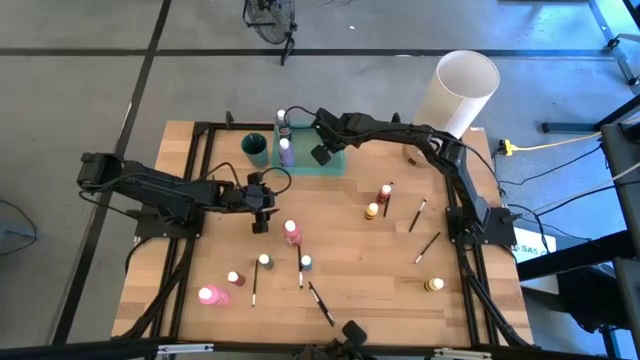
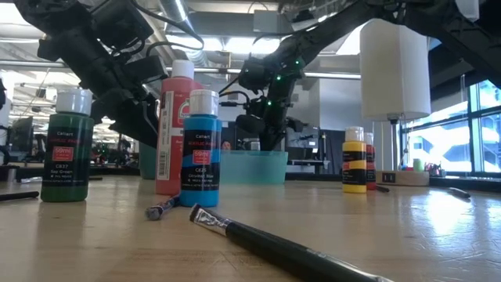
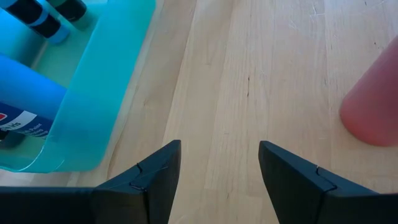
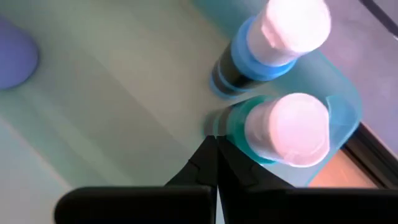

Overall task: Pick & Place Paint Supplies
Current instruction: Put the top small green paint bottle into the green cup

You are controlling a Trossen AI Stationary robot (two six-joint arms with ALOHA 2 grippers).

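The translucent green tray (image 1: 328, 160) stands at the table's far middle and holds a purple bottle (image 1: 286, 151) and two white-capped bottles, one blue (image 4: 291, 30) and one teal (image 4: 285, 129). My right gripper (image 4: 216, 142) is shut, points steeply down into the tray, and has its tips right beside the teal bottle. My left gripper (image 1: 260, 217) hovers open over bare wood left of the pink bottle (image 1: 292, 232), with nothing between its fingers (image 3: 163, 167). More small bottles (image 1: 306, 262) and thin brushes (image 1: 320, 303) lie scattered on the table. My right gripper has its shut fingertips (image 4: 208, 163) close to the side of the teal bottle (image 4: 239, 121), coming from above. I cannot tell whether they touch it. The bottle stands upright in the tray.
A dark green cup (image 1: 257, 147) stands left of the tray, and a big white cylinder (image 1: 463, 88) stands at the far right. Red and yellow bottles (image 1: 378, 202) and three brushes (image 1: 422, 232) lie right of centre. Pink, red and green bottles (image 1: 235, 278) stand near the front left.
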